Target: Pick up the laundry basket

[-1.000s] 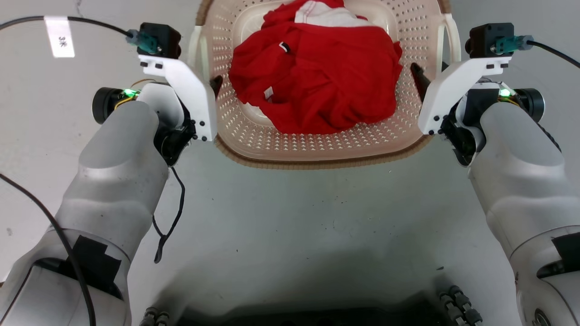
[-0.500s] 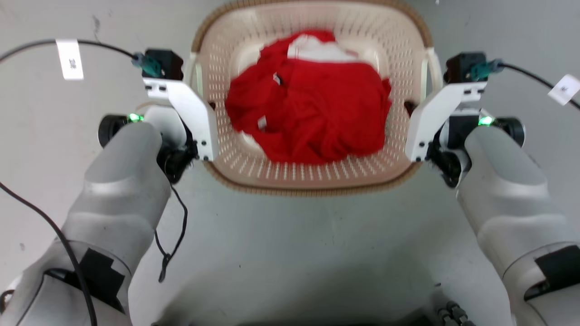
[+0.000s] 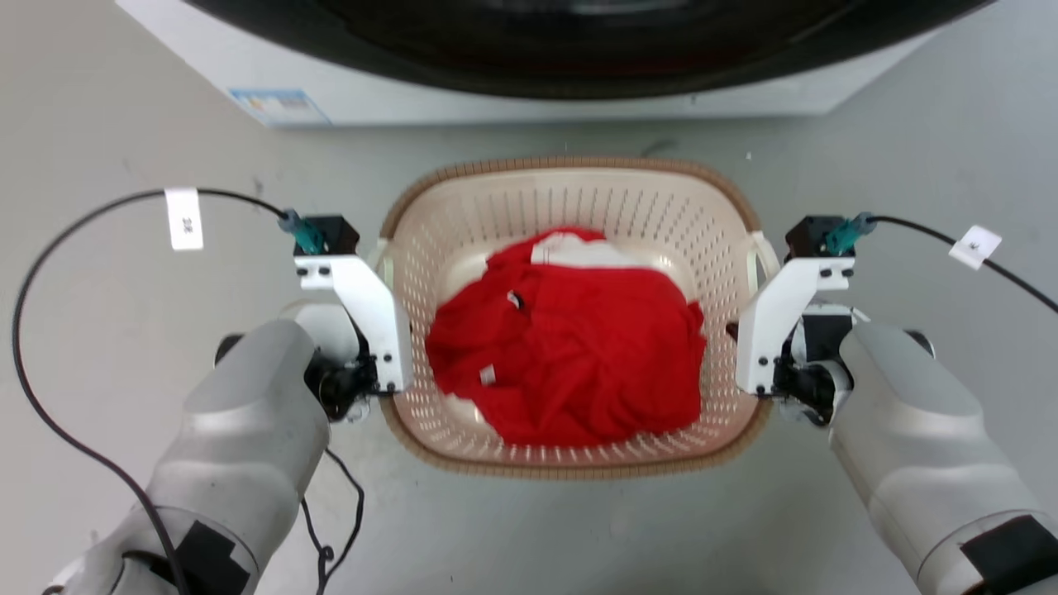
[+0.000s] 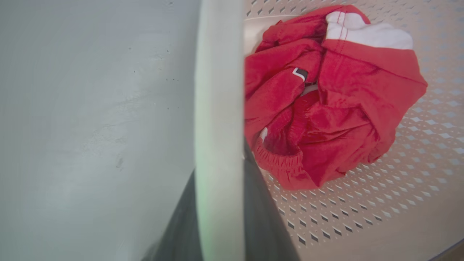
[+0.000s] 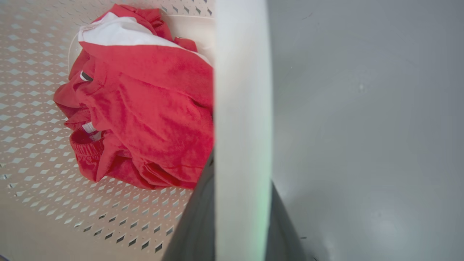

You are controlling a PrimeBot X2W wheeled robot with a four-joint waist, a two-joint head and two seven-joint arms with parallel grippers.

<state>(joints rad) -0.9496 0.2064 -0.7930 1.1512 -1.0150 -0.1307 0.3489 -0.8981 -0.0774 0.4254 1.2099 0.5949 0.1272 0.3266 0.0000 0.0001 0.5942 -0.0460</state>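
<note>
Gripping the laundry basket (image 3: 570,473) from both sides, the arms enter the head view at 7 o'clock (left forearm (image 3: 240,438)) and 5 o'clock (right forearm (image 3: 909,413)). Left gripper (image 4: 219,163): its dark fingers (image 4: 264,217) stand one on each side of the white left handle (image 4: 219,90), closed against it. Right gripper (image 5: 242,170): fingers (image 5: 192,224) likewise clamped on the right handle (image 5: 243,90). The basket sits at the centre of the head view, between the grippers, above the grey floor (image 3: 537,537); whether it touches the floor cannot be told. A crumpled red garment (image 3: 570,364) with a white part lies on its bottom. At 12 o'clock, beyond the far rim and apart from it, stands a white washing machine (image 3: 496,99).
</note>
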